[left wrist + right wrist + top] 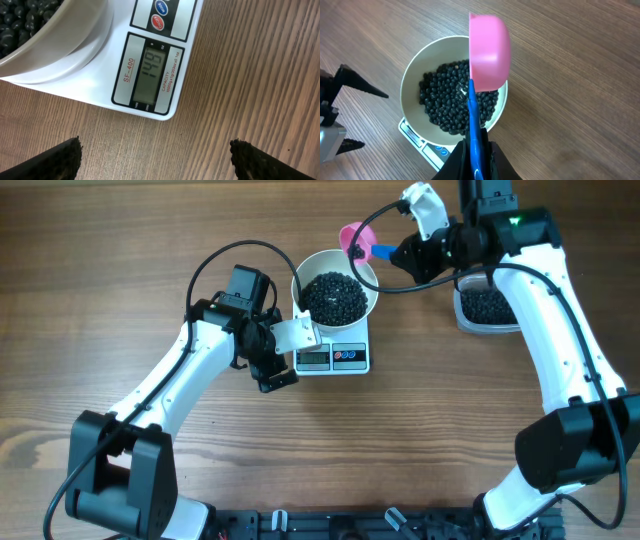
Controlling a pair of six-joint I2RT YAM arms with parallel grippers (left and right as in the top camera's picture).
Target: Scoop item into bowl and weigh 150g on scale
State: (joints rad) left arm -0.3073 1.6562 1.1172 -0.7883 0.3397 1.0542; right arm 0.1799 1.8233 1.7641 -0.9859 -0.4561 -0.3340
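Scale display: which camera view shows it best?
Left wrist: the display sits close up, digits legible. Overhead shows it only as a tiny grey patch; right wrist shows just the scale corner beneath the bowl.

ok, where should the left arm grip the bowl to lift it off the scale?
Probably the bowl rim on its left side, from above, one finger inside, one outside. It looks too wide for the left gripper to span, pellets sit below the rim there, and the scoop hangs over the far-right rim.
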